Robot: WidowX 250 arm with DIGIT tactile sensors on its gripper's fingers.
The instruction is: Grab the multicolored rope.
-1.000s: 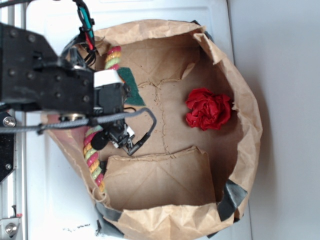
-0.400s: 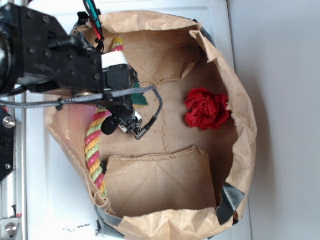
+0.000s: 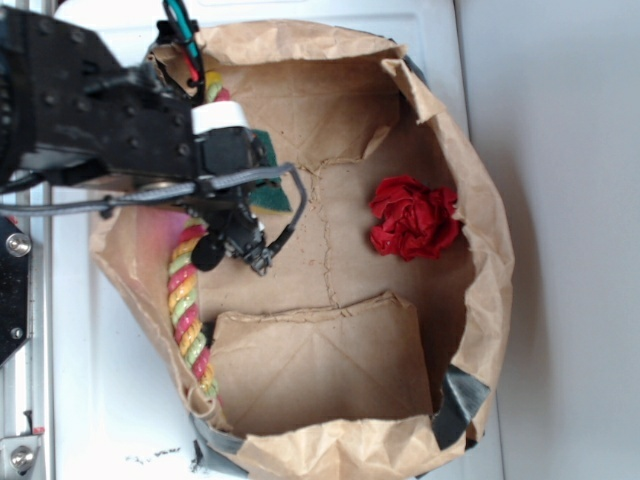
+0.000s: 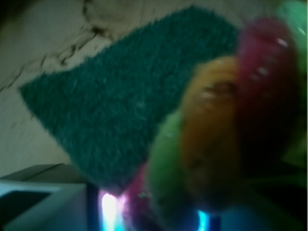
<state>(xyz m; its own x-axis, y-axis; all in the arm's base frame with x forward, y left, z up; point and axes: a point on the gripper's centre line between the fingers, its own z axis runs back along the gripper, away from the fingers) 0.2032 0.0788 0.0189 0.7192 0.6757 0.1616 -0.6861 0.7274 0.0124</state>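
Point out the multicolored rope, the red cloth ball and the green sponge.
multicolored rope (image 3: 186, 300): exterior view, middle of the exposed stretch below the arm.
red cloth ball (image 3: 415, 219): exterior view, centre of its folds.
green sponge (image 4: 130, 91): wrist view, middle of its fuzzy green face.

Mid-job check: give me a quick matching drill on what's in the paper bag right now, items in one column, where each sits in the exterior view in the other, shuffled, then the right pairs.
Items:
1. multicolored rope
2. red cloth ball
3. green sponge
4. gripper

Places:
A. right half of the paper bag, alone on the floor
B. along the left wall, running to the lower left corner
C. over the rope's upper part, left of centre
D. upper left, partly hidden under the arm

Pairs: 1-B, 2-A, 3-D, 4-C
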